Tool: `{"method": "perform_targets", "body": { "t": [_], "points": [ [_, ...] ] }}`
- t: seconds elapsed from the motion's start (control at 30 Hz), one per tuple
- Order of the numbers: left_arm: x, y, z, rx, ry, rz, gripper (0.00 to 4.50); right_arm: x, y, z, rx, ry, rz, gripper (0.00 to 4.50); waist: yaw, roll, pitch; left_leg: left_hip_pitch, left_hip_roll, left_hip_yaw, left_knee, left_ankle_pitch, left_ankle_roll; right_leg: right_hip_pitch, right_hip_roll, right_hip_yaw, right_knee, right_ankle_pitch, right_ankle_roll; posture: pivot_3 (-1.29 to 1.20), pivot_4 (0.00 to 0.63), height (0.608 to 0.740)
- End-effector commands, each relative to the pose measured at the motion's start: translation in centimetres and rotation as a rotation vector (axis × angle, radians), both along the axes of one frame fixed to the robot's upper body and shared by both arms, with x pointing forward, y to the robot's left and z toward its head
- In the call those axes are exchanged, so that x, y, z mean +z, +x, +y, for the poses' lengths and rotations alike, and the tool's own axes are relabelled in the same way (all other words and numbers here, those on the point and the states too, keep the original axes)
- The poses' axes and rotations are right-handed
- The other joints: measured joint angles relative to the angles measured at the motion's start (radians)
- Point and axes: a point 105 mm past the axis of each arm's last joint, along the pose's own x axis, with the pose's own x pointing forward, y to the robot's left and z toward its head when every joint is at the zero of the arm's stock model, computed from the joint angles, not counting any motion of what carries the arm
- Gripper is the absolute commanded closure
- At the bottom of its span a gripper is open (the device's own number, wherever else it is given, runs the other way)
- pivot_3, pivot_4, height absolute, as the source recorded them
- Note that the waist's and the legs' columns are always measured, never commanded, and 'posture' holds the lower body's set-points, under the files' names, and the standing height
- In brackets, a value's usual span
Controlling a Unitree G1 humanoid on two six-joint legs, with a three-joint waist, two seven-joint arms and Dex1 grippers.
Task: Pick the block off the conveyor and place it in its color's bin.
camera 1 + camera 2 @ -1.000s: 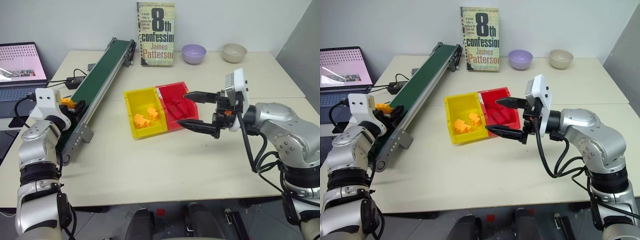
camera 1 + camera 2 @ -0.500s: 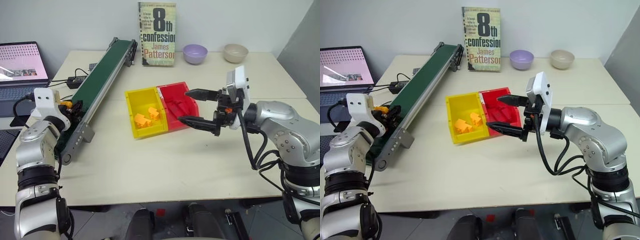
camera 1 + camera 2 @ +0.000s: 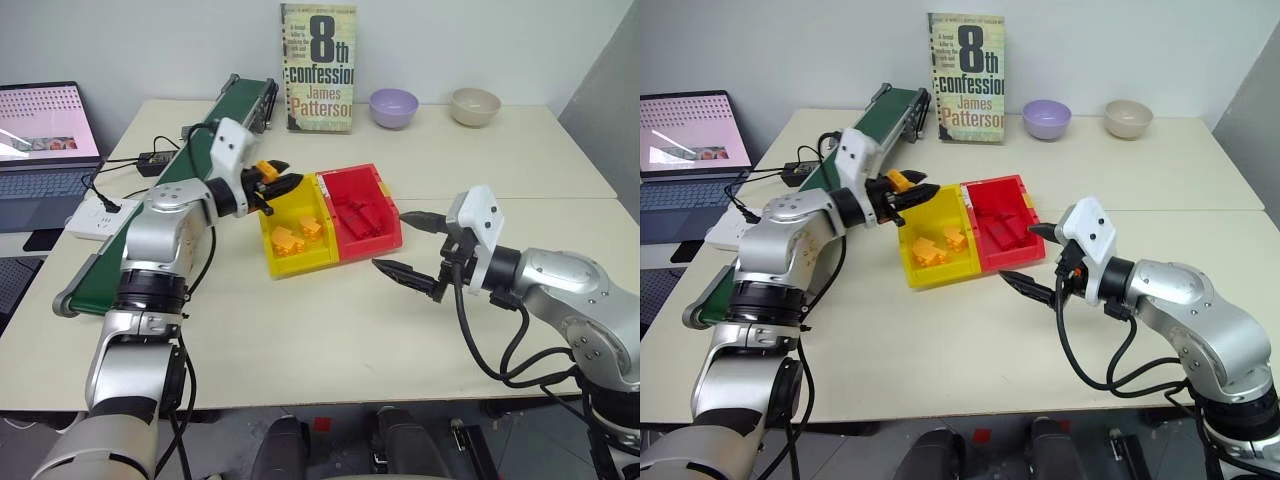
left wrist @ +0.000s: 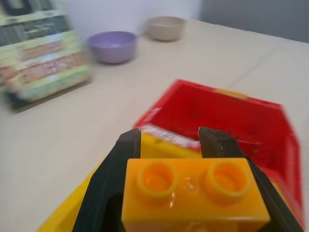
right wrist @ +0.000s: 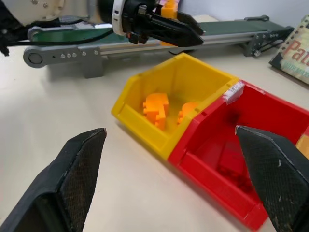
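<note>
Block (image 4: 193,191), orange-yellow, clamped between left gripper (image 3: 278,181) fingers, held in air over far-left corner of yellow bin (image 3: 270,243). More orange bricks lie inside bin; red bin (image 3: 385,205) joined alongside. Right gripper (image 3: 408,243) hovers just right of red bin, fingers wide apart, empty. Conveyor (image 3: 170,185) runs behind left arm. Book (image 3: 319,67) upright at back reads "8th confession, James Patterson".

block (image 4: 193,195): orange-yellow
bin (image 3: 275,258): yellow
neighbouring bin (image 3: 385,233): red
conveyor (image 3: 150,205) belt: dark green
bowls: lilac (image 3: 392,105), beige (image 3: 474,104)
</note>
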Motion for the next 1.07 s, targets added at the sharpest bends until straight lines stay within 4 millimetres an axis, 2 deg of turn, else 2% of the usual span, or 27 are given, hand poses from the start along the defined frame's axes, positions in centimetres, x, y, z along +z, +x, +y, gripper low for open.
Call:
{"method": "perform_targets", "body": {
  "t": [0.03, 0.13, 0.2, 0.43, 0.53, 0.67, 0.77, 0.83, 0.97, 1.07],
  "points": [
    [-0.9, 0.1, -0.4, -0.061, 0.120, -0.017, 2.98, 0.6, -0.6, -0.2, -0.020, 0.002, -0.042, 0.00, -0.004, 0.000, 0.000, 0.000, 0.000, 0.000, 0.000, 0.000, 0.000, 0.000, 0.001, 0.001, 0.000, 0.000, 0.000, 0.00, 0.150, 0.740],
    [-1.2, 0.7, 0.0, -0.050, 0.140, -0.014, 2.98, 0.8, -0.5, -0.3, -0.049, 0.018, -0.046, 0.00, -0.012, 0.000, 0.000, 0.001, 0.001, -0.001, 0.000, 0.000, 0.000, 0.000, 0.005, 0.001, 0.001, 0.000, 0.000, 0.00, 0.150, 0.740],
    [-1.1, 0.9, 0.1, -0.050, 0.135, -0.015, 2.27, 0.9, -0.6, -0.5, -0.062, 0.024, -0.049, 0.00, -0.012, 0.000, 0.000, 0.001, 0.002, -0.001, 0.000, 0.000, 0.000, 0.000, 0.007, 0.000, 0.001, -0.001, 0.002, 0.00, 0.150, 0.740],
    [-0.9, 0.9, -0.2, -0.079, 0.120, -0.019, 0.80, 1.0, -0.6, -0.5, -0.065, 0.025, -0.046, 0.00, -0.012, 0.000, 0.000, 0.000, 0.002, -0.001, 0.000, 0.000, 0.000, 0.000, 0.007, 0.001, 0.000, -0.001, 0.001, 0.00, 0.150, 0.740],
    [-0.4, 0.8, 0.3, -0.072, 0.113, -0.031, 0.11, 1.0, -0.3, -0.5, -0.051, 0.021, -0.045, 0.00, -0.012, 0.000, 0.000, 0.000, 0.002, -0.001, 0.000, 0.000, 0.000, 0.000, 0.006, 0.001, 0.000, 0.000, 0.000, 0.00, 0.150, 0.740],
    [0.6, 0.3, 1.8, -0.059, 0.120, -0.047, 0.03, 1.4, 0.3, -0.8, -0.025, 0.013, -0.047, 0.00, -0.017, 0.000, 0.000, 0.000, 0.002, -0.001, 0.001, 0.000, 0.000, 0.000, 0.007, 0.001, 0.000, -0.001, 0.001, 0.00, 0.150, 0.740],
    [1.8, -1.7, 3.6, -0.095, 0.151, -0.015, 0.03, 2.3, 1.8, -2.1, -0.023, -0.013, -0.066, 0.00, -0.024, 0.000, 0.001, 0.000, 0.003, 0.000, 0.001, 0.000, 0.000, -0.002, 0.008, 0.002, 0.001, -0.001, 0.001, 0.00, 0.150, 0.740],
    [1.6, -2.7, 4.0, -0.115, 0.194, 0.000, 0.03, 2.6, 2.1, -2.5, -0.017, -0.019, -0.067, 0.00, -0.025, 0.000, 0.001, 0.001, 0.003, -0.001, 0.000, 0.000, 0.000, -0.001, 0.008, 0.001, 0.001, 0.000, 0.000, 0.00, 0.150, 0.740],
    [0.3, -7.0, 5.4, -0.203, 0.283, 0.111, 0.03, 2.9, 2.7, -4.0, 0.021, -0.059, -0.045, 0.00, -0.021, 0.001, 0.001, 0.001, 0.004, -0.001, -0.001, 0.000, 0.000, -0.002, 0.008, 0.002, 0.001, 0.000, -0.003, 0.00, 0.150, 0.740],
    [0.0, -8.3, 5.6, -0.211, 0.278, 0.158, 0.03, 2.8, 2.9, -4.4, 0.039, -0.072, -0.034, 0.00, -0.022, 0.000, 0.001, 0.001, 0.005, -0.001, -0.001, 0.000, 0.000, -0.002, 0.007, 0.001, 0.002, -0.001, -0.004, 0.00, 0.150, 0.740]
  ]
}}
